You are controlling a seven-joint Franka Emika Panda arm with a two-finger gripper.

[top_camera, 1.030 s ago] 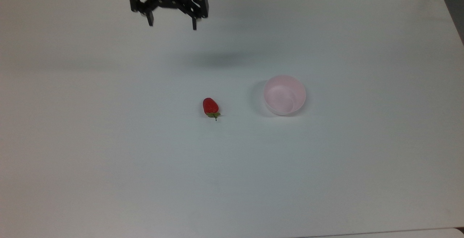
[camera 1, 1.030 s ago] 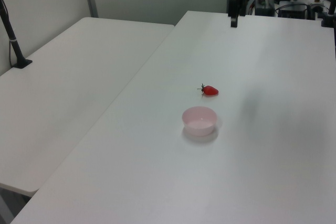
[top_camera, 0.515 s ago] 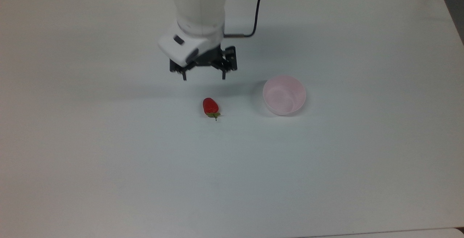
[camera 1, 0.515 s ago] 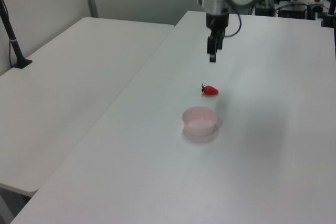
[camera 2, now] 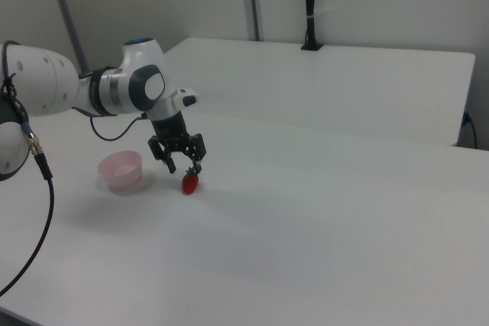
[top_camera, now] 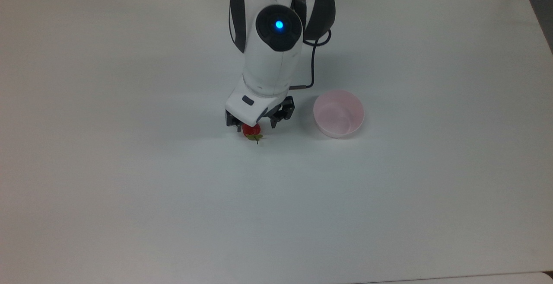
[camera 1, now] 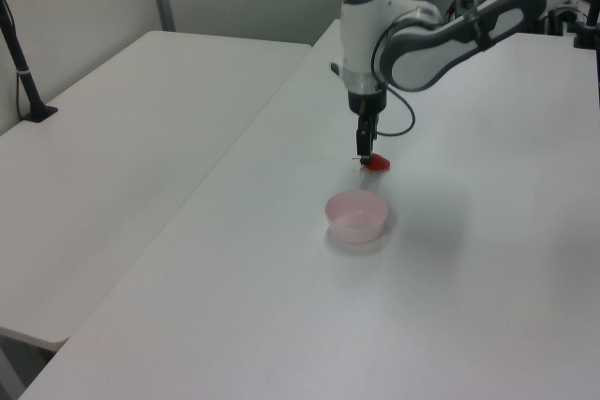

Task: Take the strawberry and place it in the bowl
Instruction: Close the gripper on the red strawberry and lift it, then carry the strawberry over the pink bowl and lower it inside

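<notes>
Strawberry (top_camera: 251,131) lying on the white table (top_camera: 129,189), near the middle of the top view, green leafy end pointing to about 5 o'clock. Red body partly covered by the gripper (top_camera: 255,127), which hangs directly over it, a little toward 12 o'clock. Fingers apart, one dark fingertip at 9 o'clock of the fruit and the other at 3 o'clock, with clear space between them. Not possible to tell whether the tips touch the fruit or the table. In the right view, gripper (camera 2: 183,166) standing slightly above the strawberry (camera 2: 189,183), fingers spread, fruit resting on the surface just under them. In the left view, gripper (camera 1: 364,158) coming down almost vertical onto the strawberry (camera 1: 377,163), of which a small red part shows at 3 o'clock of the fingers.

Bowl (top_camera: 339,113) pale pink, upright, at 3 o'clock of the strawberry in the top view, near but apart from it, nothing inside. In the left view, bowl (camera 1: 356,215) at 6 o'clock of the fruit; in the right view, bowl (camera 2: 121,170) at 9 o'clock of it.

White arm (top_camera: 272,50) reaching in from 12 o'clock in the top view, blue light on its joint, black cable (top_camera: 312,65) hanging beside it.
</notes>
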